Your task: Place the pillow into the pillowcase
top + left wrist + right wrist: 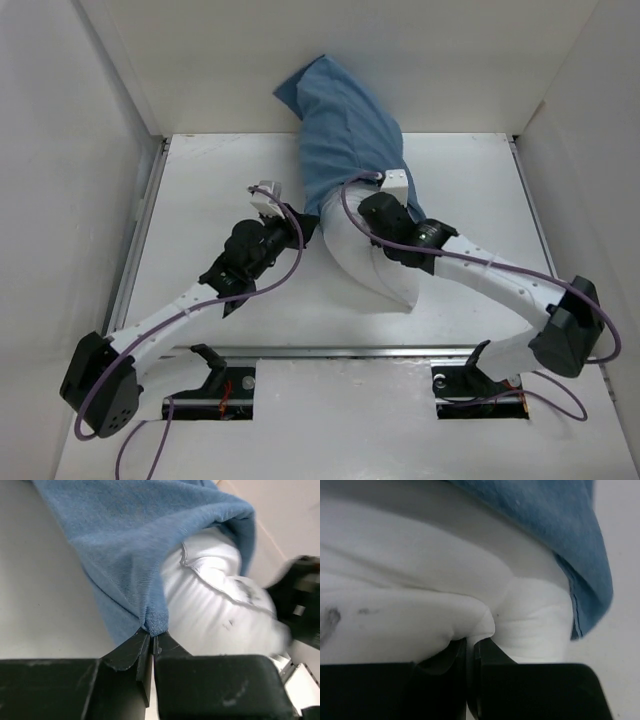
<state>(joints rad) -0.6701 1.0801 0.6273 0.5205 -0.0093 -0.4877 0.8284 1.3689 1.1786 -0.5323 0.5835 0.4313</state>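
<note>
The left gripper (151,637) is closed tight on the hem of the pillowcase (125,545), a thin, nappy, muted blue cloth whose open mouth is draped over the pillow (220,605), a plump white cushion of smooth fabric with a stitched seam. The right gripper (472,642) is pinched shut on a soft fold of that white fabric, just beside the blue edge. On the white table (200,200) the pillow is seen half covered, its near end bare and its far end hidden inside the wrinkled sack, which is leaned against the back wall (450,60).
</note>
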